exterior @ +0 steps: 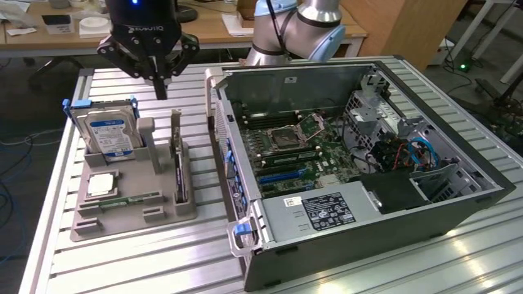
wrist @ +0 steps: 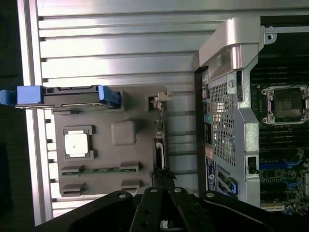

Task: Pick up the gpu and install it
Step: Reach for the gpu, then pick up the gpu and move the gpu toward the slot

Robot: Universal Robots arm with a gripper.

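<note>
The gpu stands on edge in a slot of the grey holder, with its silvery bracket at the far end. In the wrist view the gpu is a thin dark strip seen edge-on. My gripper hangs in the air above the card, shut, fingertips pressed together with nothing between them. From the wrist view my gripper lines up over the card's edge, still apart from it.
The holder also carries a hard drive with blue clips, a square processor and a green memory stick. The opened computer case lies at the exterior view's right, its motherboard exposed. Slatted aluminium table underneath.
</note>
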